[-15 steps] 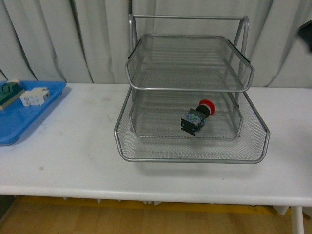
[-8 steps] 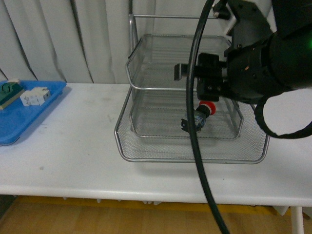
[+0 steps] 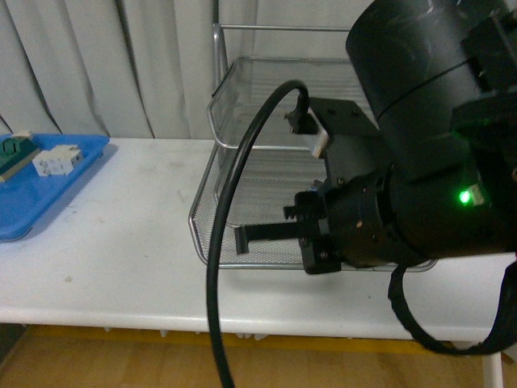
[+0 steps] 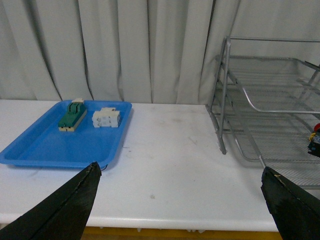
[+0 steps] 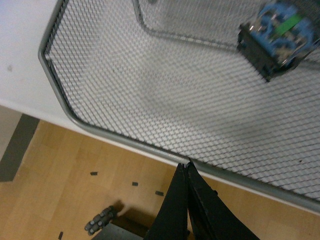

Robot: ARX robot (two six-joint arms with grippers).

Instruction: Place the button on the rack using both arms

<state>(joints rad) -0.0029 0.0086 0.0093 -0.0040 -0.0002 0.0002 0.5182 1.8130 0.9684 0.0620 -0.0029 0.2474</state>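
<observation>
Button [image 5: 278,37] lies in rack [image 5: 150,100]; I judge it light, rigid, cap slick; grab boxy body. Right gripper [image 5: 187,170] closed, empty; left gripper [image 4: 180,200] wide, empty.

The rack [image 3: 242,162] stands toward the desk's [image 3: 121,242] back edge, right of the middle, its lowest level reaching out toward the front edge. The button [image 5: 278,44] lies inside the rack on mesh (which level, I cannot tell). A tray [image 3: 40,186] sits at the desk's left edge, well apart from the rack, with two small blocks [image 4: 90,116] side by side on its rear part. The right arm [image 3: 404,178] hangs before the rack.
</observation>
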